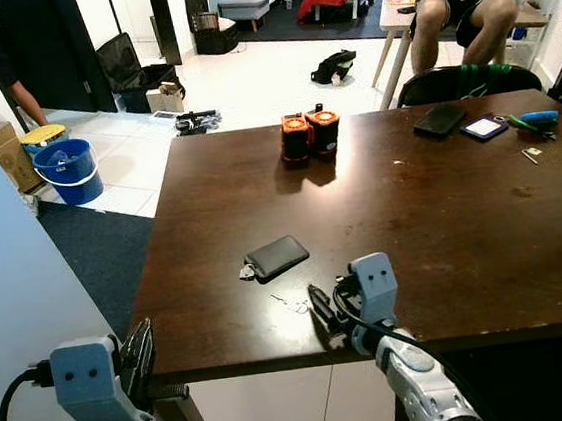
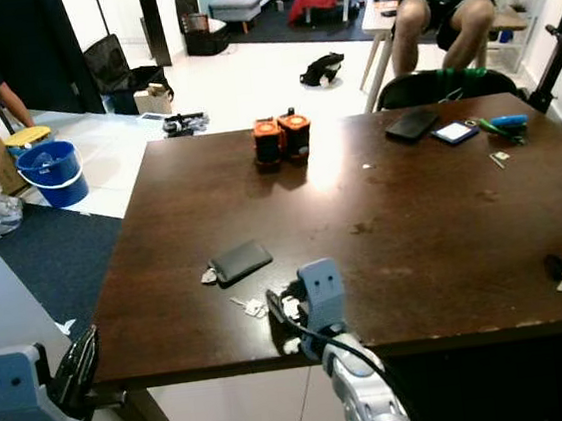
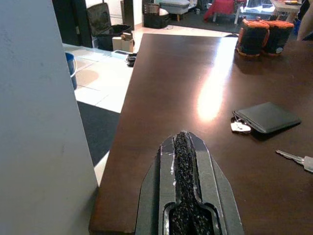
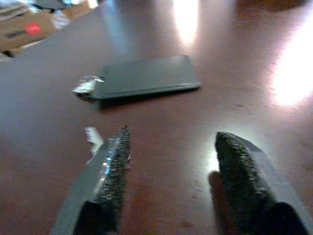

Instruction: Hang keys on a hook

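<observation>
- The dark wooden surface [image 1: 443, 224] carries one black wallet [image 1: 276, 256] near its front left part, with a small silver tag at the wallet's near-left corner.
- One silver key [image 3: 296, 158] lies flat on the surface just in front of the wallet, close to the front edge.
- The right gripper [image 4: 168, 161] sits low over the surface at the front edge, fingers spread wide apart and holding nothing; the key is just beside one finger [image 4: 110, 166], and the wallet lies beyond the two tips.
- The left gripper [image 3: 185, 147] hovers at the front left corner of the surface, its two fingers pressed together with nothing between them.
- Two orange-and-black cylinders [image 1: 309, 133] stand side by side, touching, near the far edge.
- At the far right corner lie one black case [image 1: 439, 119], one phone with a lit screen [image 1: 484, 128] and one blue-handled tool [image 1: 533, 120].
- One blue bucket [image 1: 67, 171] stands on the tiled floor to the left.
- One person [image 1: 460, 1] sits on a chair beyond the surface.
</observation>
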Controlling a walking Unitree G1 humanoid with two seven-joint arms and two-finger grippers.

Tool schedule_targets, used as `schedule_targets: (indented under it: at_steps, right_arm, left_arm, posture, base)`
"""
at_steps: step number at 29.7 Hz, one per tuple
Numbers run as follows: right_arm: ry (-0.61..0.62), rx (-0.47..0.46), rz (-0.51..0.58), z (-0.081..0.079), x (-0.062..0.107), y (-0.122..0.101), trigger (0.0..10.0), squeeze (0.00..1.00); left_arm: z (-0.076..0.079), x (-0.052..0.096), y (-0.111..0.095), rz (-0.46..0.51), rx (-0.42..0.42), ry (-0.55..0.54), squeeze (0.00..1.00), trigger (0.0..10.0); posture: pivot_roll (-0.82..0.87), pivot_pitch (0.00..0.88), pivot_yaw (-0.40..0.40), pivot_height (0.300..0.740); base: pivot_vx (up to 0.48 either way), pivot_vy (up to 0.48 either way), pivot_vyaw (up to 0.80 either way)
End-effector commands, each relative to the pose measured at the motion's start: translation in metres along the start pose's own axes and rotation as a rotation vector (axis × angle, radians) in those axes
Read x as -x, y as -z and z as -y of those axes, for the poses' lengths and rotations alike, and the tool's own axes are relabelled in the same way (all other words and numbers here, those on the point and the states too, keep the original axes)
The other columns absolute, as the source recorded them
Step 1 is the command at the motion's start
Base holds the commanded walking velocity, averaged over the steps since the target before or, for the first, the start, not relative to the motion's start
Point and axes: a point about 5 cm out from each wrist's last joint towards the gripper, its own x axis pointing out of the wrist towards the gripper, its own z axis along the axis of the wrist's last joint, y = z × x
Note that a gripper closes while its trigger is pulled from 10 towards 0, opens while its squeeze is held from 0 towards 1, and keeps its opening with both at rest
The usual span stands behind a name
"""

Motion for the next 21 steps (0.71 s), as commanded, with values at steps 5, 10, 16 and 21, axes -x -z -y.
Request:
schedule_targets:
  at_steps: [5,10,16,21]
  right_arm:
    - [-0.042,-0.031,-0.026,-0.0044,0.0026,0.0075,10.0,0.67]
    - [-0.070,-0.037,-0.042,-0.0053,0.0036,0.0108,10.0,0.00]
    - [-0.090,-0.039,-0.061,-0.0076,0.0007,0.0115,10.0,0.00]
    - [-0.112,-0.033,-0.087,-0.0107,-0.0016,0.0126,6.1,0.00]
  left_arm:
    - [-0.0032,0.0052,0.0015,-0.019,-0.007,-0.009,0.00,10.0]
    - [-0.0031,0.0057,0.0023,-0.024,-0.007,-0.006,0.00,10.0]
    - [-0.0026,0.0046,0.0023,-0.025,-0.008,-0.001,0.00,10.0]
    - [-0.0028,0.0050,0.0022,-0.027,-0.010,0.001,0.00,10.0]
  posture:
    - [-0.06,0.070,0.123,0.740]
    - [-0.06,0.064,0.128,0.740]
    - [-0.06,0.061,0.130,0.740]
    - [-0.06,0.058,0.132,0.740]
  base:
    - [0.000,0.000,0.00]
    - [0.000,0.000,0.00]
    - [0.000,0.000,0.00]
    - [0.000,0.000,0.00]
